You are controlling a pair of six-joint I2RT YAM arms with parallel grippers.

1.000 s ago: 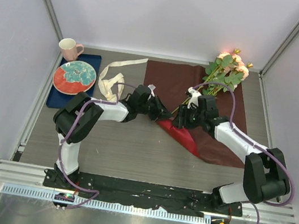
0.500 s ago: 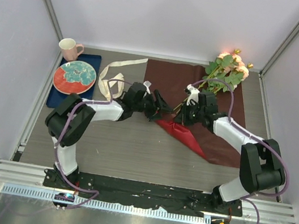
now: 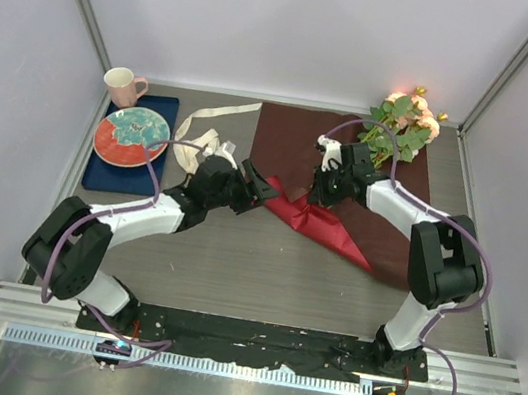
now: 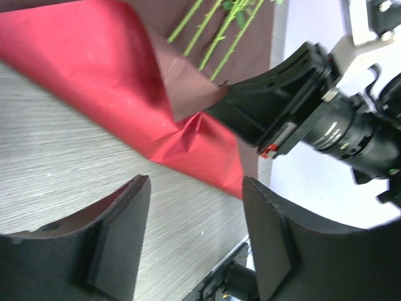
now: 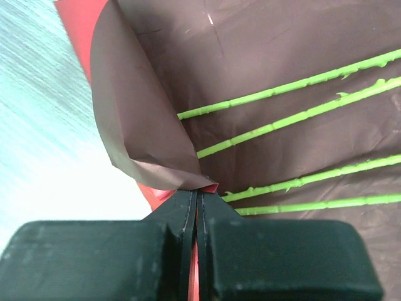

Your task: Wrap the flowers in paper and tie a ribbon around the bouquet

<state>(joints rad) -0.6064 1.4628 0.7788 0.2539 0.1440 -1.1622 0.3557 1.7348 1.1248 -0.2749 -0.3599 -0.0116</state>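
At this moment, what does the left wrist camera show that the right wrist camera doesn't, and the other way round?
Only the left wrist view: the left gripper open and empty over the table, and the right gripper seen from outside, clamping the folded corner of the paper. Only the right wrist view: that pinch up close, jaws shut on the paper's edge, and four stems of the flowers lying apart across the sheet. Both: the turned-up fold with its bright red underside, green stems, and table beside the paper.
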